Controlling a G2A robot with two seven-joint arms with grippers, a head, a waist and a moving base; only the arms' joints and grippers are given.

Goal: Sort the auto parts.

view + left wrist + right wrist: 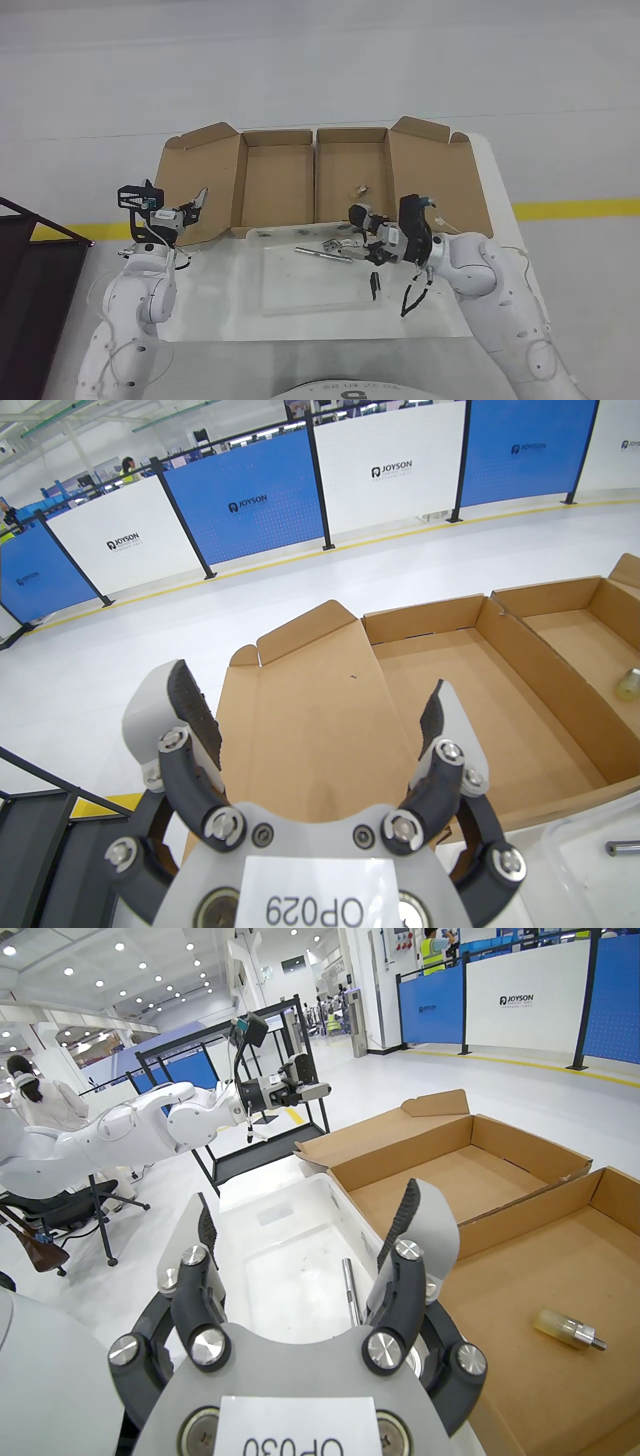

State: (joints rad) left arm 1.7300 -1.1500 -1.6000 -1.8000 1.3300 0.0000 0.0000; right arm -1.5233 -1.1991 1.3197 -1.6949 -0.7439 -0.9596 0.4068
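Observation:
Two open cardboard boxes stand side by side, the left box (275,185) (475,680) and the right box (350,175) (525,1403). A small cream-and-metal part (358,190) (567,1328) (629,685) lies in the right box. A thin metal rod (323,254) (350,1288) lies in the clear tray (320,290) (280,1218), with small metal parts (343,243) beside it. My right gripper (362,235) (307,1198) hangs open and holds nothing, over the tray's far right corner. At the left box's outer flap, my left gripper (195,210) (309,677) is open with nothing between its fingers.
A black part lies at the tray's right side. The boxes' flaps spread outward over the table's far corners. A black metal rack (30,270) stands left of the table.

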